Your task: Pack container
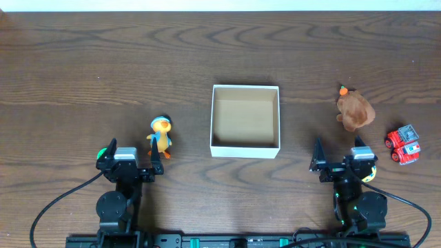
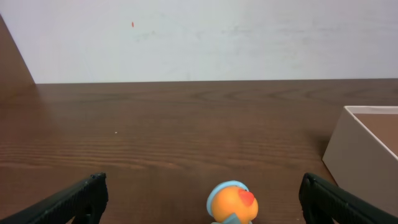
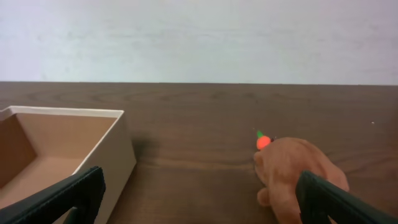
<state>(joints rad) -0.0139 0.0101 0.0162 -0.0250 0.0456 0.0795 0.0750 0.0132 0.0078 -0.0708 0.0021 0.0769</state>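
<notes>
The container [image 1: 245,151], a square open-top box with white walls and a tan inside, sits mid-table and holds nothing; it also shows in the left wrist view [image 2: 354,149] and the right wrist view [image 3: 118,152]. An orange duck toy with a blue cap [image 1: 160,135] stands left of it, just ahead of my open left gripper [image 1: 135,162], between its fingers in the left wrist view [image 2: 231,202]. A brown plush toy with an orange tip [image 1: 355,110] lies right of the box, ahead of my open right gripper [image 1: 341,160] and at the right finger in the right wrist view [image 3: 292,171]. A red toy truck [image 1: 403,145] lies far right.
The dark wooden table [image 1: 103,62] stretches to a white wall at the back. Black cables run from both grippers out to the sides and down to the front edge.
</notes>
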